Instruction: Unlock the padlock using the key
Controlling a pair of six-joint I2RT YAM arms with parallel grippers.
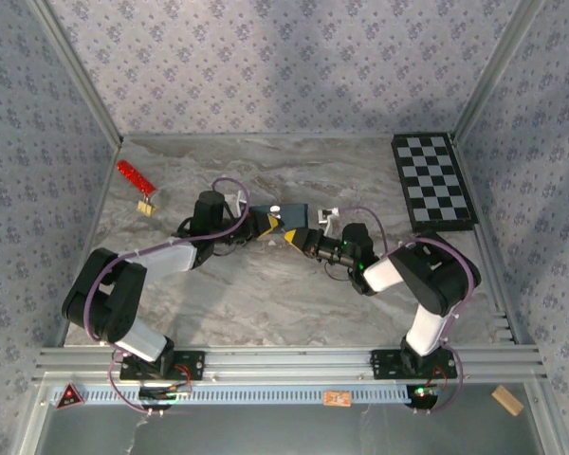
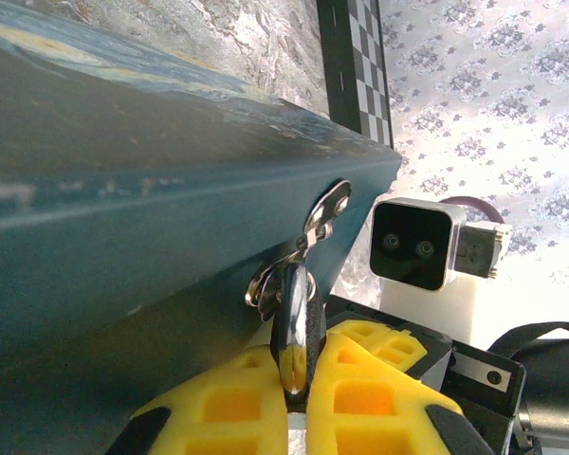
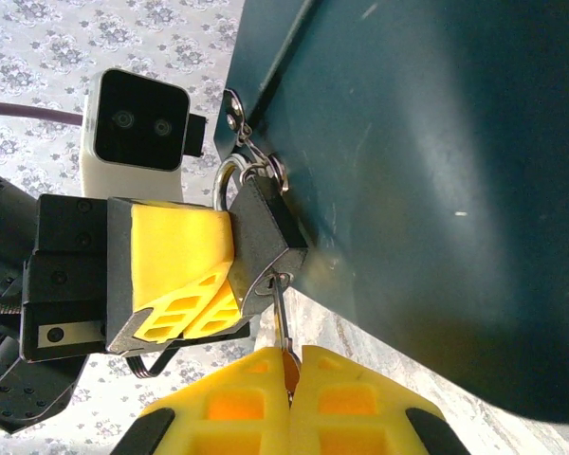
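Papered walls [image 1: 266, 57] close in a marbled surface [image 1: 266, 294], and both my arms reach to its middle, where a blue box [image 3: 436, 190] sits. A checkerboard [image 1: 432, 180] lies at the far right. A red strip [image 1: 133, 173] with a gold piece [image 1: 146, 206] on its end lies far left, well apart from the box.

My left pincer [image 2: 294, 393] is clamped on the padlock [image 3: 264, 248], its yellow pads pressed to the lock's sides. The padlock hangs against the box's side, near the middle. Its shackle [image 3: 220, 185] is looped through a ring [image 3: 275, 173] fixed to the box.

My right pincer [image 3: 289, 365] is squeezed together on the key [image 3: 281, 318]. The key's thin shaft runs from between my pads up into the padlock's underside.
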